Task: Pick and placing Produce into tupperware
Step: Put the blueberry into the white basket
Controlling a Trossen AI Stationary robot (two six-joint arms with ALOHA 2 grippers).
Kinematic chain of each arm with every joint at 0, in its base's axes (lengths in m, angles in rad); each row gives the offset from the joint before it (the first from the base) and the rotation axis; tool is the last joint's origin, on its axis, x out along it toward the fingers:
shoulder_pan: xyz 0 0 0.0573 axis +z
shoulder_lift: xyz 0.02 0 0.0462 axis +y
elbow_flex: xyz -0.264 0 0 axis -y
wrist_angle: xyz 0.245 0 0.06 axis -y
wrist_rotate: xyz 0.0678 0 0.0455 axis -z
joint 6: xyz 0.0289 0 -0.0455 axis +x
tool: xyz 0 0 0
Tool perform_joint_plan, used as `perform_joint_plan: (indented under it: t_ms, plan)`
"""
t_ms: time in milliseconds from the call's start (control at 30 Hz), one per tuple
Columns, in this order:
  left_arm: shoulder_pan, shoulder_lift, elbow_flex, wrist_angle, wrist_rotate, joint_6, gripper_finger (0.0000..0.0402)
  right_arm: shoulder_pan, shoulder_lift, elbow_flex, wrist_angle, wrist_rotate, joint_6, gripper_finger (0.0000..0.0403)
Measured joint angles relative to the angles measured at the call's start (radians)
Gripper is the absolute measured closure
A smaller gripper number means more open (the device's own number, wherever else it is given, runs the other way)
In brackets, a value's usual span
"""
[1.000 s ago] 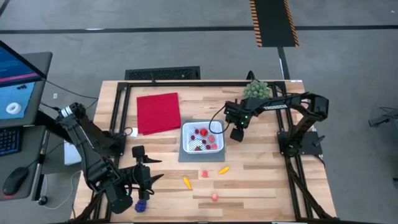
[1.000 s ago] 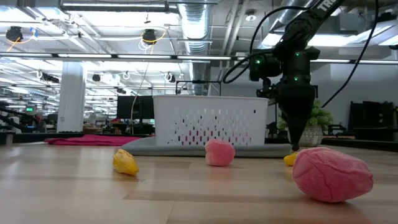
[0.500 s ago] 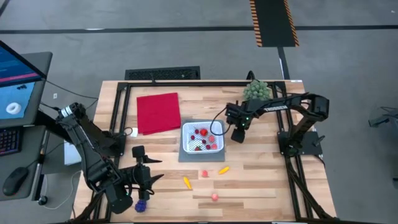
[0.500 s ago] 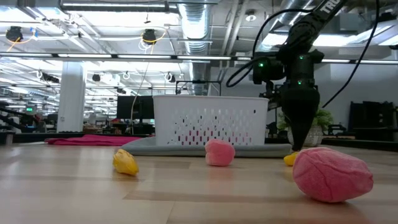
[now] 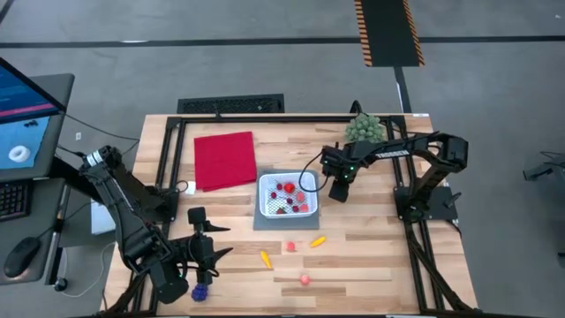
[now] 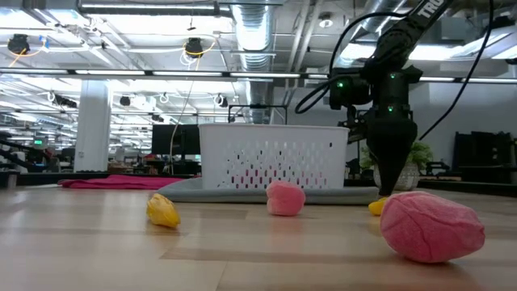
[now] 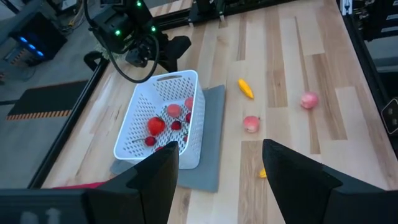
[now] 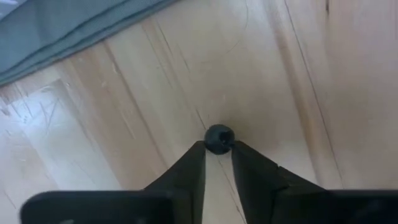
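Inside the tupperware (image 5: pixel 287 196), several red pieces are already lying; four produce items (image 5: pixel 290 246) and a purple grape bunch (image 5: pixel 202 290) are waiting outside. Right gripper (image 8: pixel 217 149), beside the container, is pinching a small dark ball (image 8: pixel 218 138); left gripper (image 7: pixel 217 171) is idling spread apart.

The tupperware (image 5: pixel 287 196) is set on a mat (image 5: pixel 284 221) at the table's (image 5: pixel 371 256) centre, several produce pieces (image 5: pixel 282 188) held inside. A cloth (image 5: pixel 224 160) is laid to its left and a plant (image 5: pixel 364 128) behind to its right. Loose pieces (image 5: pixel 290 246) are scattered in front on the table.
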Motion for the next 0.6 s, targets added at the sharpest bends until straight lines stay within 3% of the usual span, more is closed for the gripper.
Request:
perform_joint_plan:
  t_ms: [200, 600]
  plan:
    - [0.0, 0.0, 0.0, 0.0, 0.0, 0.001, 0.0178, 0.0, -0.005, -0.001, -0.002, 0.0, -0.005, 0.0324]
    - [0.0, 0.0, 0.0, 0.0, 0.0, 0.005, 0.0178, 0.026, -0.005, 0.074, -0.027, -0.034, -0.03, 0.0328]
